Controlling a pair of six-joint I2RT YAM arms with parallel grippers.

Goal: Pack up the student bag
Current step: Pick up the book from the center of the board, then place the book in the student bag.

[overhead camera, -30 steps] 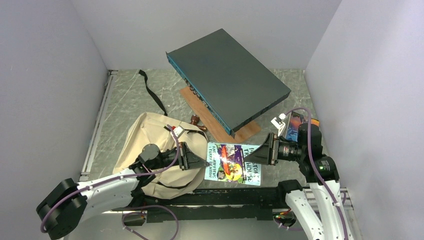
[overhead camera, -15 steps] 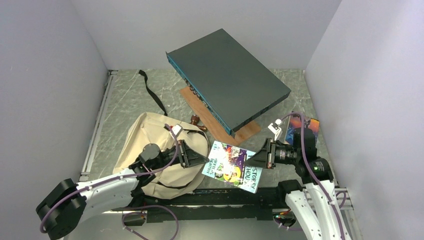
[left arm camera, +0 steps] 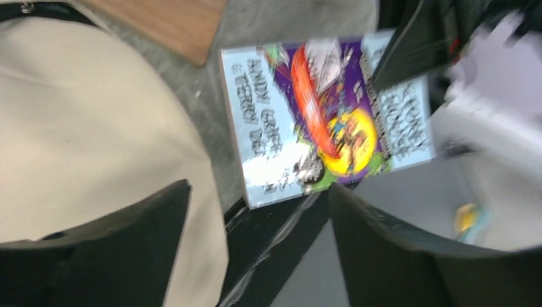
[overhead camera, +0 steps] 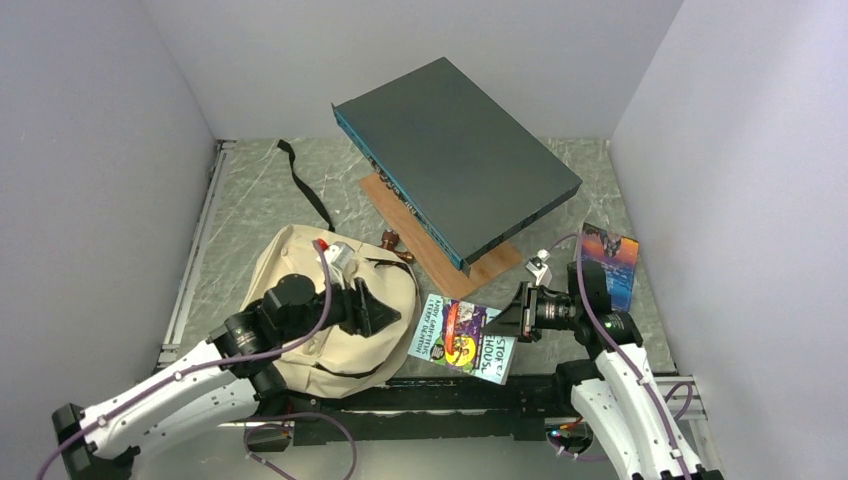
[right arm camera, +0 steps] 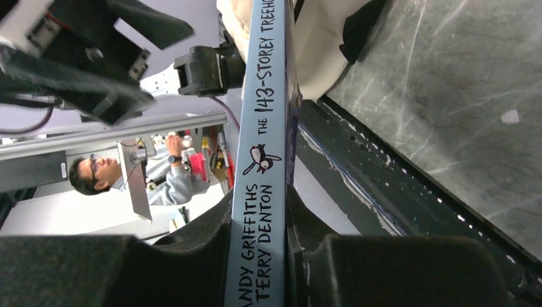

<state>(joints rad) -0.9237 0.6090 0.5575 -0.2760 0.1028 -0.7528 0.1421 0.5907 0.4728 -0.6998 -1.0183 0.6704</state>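
Cream canvas, soft and creased: student bag [overhead camera: 298, 252], lying flat on the near-left part of the table [overhead camera: 250, 205]. Its outline is rounded and its black trim runs along the right flank. The long axis seems to run near to far, rounded end toward the back wall; the left arm hides much of it.
Left gripper [overhead camera: 380, 312]: black fingers spread wide with nothing between them, poised over the bag's right edge.
Paperback book [overhead camera: 462, 338]: glossy cover in pale blue and purple, thin flat rectangle just right of the bag, long axis across the table, right end slightly nearer.
Right gripper [overhead camera: 505, 322]: jaws clamped on the book's pale blue spine [right arm camera: 265, 160] at its right end.
Dark grey flat box [overhead camera: 455, 155]: matte and rigid, tilted over a brown wooden board [overhead camera: 490, 265].
Second book [overhead camera: 608, 262]: colourful cover, by the right wall.
Black strap [overhead camera: 305, 185]: woven, lying on the mottled grey-green tabletop.
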